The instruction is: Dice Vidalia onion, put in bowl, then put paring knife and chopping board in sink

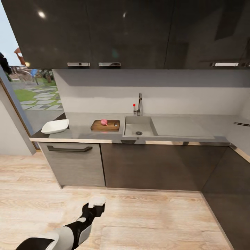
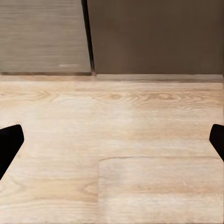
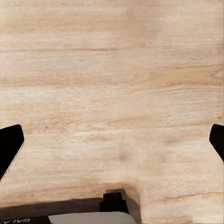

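Wooden floor under both | left gripper (image 2: 112, 140) wide apart, empty | right gripper (image 3: 112, 140) wide apart, empty

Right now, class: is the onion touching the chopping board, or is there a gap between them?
Touching. In the head view the onion sits directly on the chopping board, with no gap showing beneath it.

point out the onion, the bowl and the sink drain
Vidalia onion (image 1: 104, 122), head view, middle of its top.
bowl (image 1: 55, 127), head view, inner floor.
sink (image 1: 139, 133), head view, the round drain in the basin.
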